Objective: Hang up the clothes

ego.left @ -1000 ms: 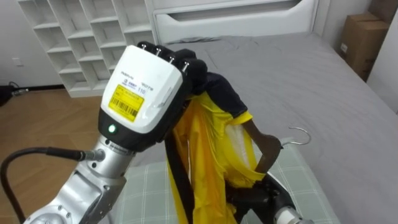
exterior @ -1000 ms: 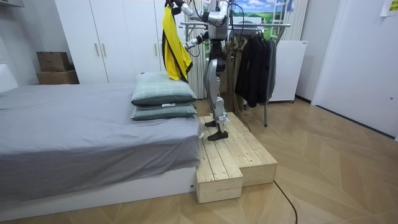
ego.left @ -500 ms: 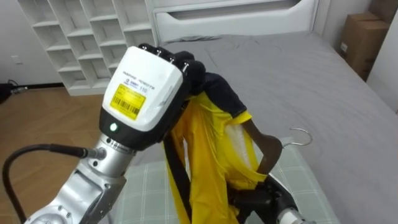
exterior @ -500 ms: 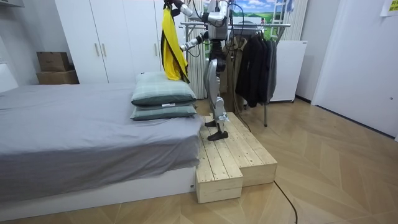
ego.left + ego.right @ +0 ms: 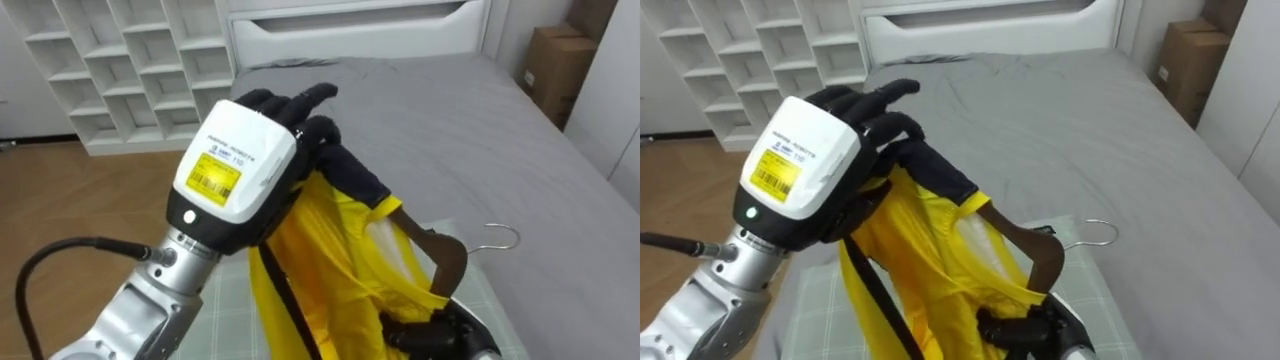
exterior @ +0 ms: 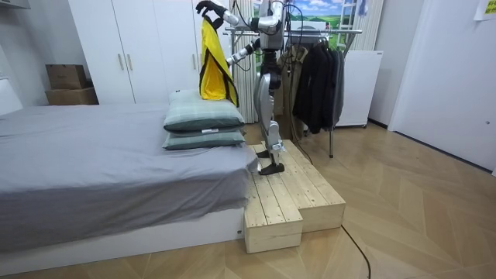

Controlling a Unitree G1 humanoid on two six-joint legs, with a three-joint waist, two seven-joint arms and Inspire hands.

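A yellow garment (image 5: 330, 260) with a dark collar and dark trim hangs on a brown wooden hanger (image 5: 440, 255) with a metal hook (image 5: 500, 238). My left hand (image 5: 250, 150) is raised high in front of me, its fingers stretched out over the dark collar, which lies against its palm side. Low down, my right hand (image 5: 430, 338) has dark fingers curled round the hanger's lower end and the cloth there. In the room view I stand on a wooden platform (image 6: 287, 194) by the bed, left hand (image 6: 208, 8) up, the garment (image 6: 211, 62) hanging below it.
A grey bed (image 5: 420, 110) lies ahead, with plaid pillows (image 6: 203, 116) right under the garment. A white cube shelf (image 5: 110, 70) stands far left, a cardboard box (image 5: 550, 60) far right. Behind me a rack with dark clothes (image 6: 318, 74) stands beside white wardrobes.
My left hand's fingers have straightened from a curl on the collar. The garment and hanger have sunk a little; the right hand keeps its grip. The view has shifted slightly.
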